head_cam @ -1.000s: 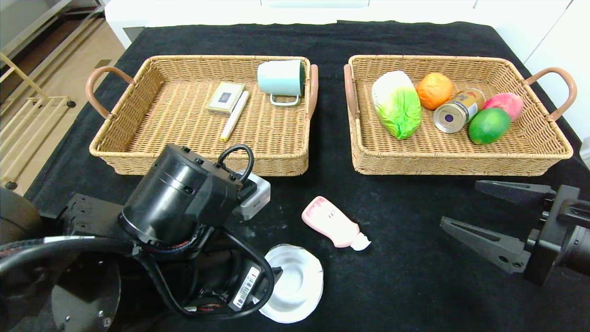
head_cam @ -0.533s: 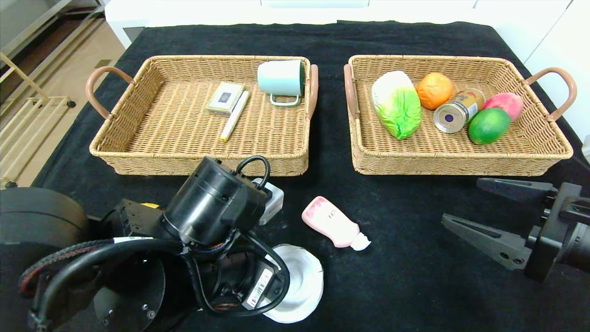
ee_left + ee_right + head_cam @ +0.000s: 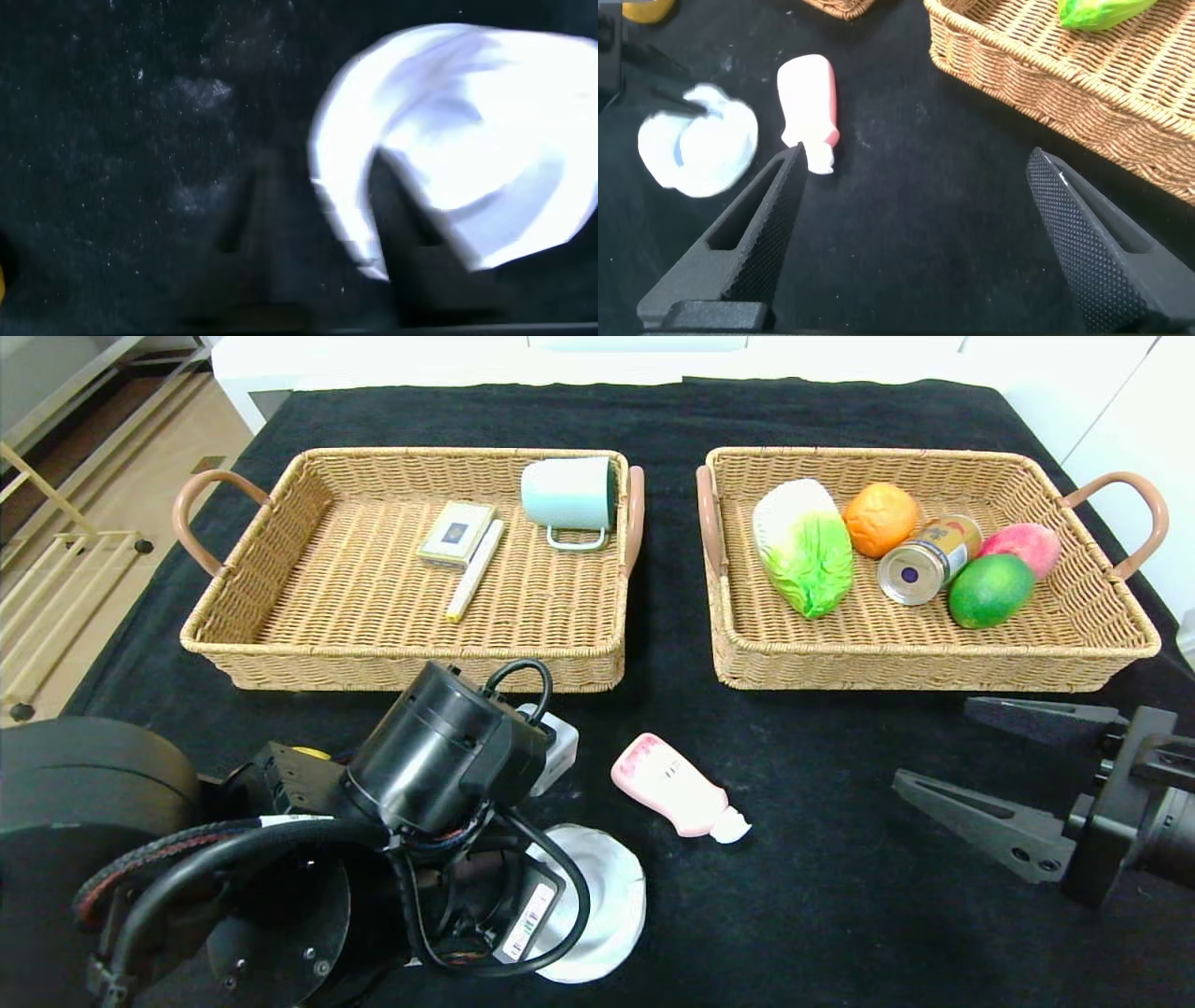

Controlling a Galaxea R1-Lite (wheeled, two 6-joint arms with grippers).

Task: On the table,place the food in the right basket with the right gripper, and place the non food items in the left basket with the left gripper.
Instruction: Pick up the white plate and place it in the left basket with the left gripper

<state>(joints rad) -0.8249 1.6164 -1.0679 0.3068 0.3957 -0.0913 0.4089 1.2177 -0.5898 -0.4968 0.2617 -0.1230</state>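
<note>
Your left tool (image 3: 318, 233) straddles the white dish's (image 3: 607, 905) near-left rim at the counter's (image 3: 840, 915) near edge, fingers narrowing on it, the left basket (image 3: 280, 635) lying straight beyond; your right tool (image 3: 980, 765) waits wide, far right.

You cannot see the left gripper's fingertips from the head view; its arm (image 3: 439, 775) covers them and part of the dish (image 3: 607, 905). Its wrist view is blurred.
</note>
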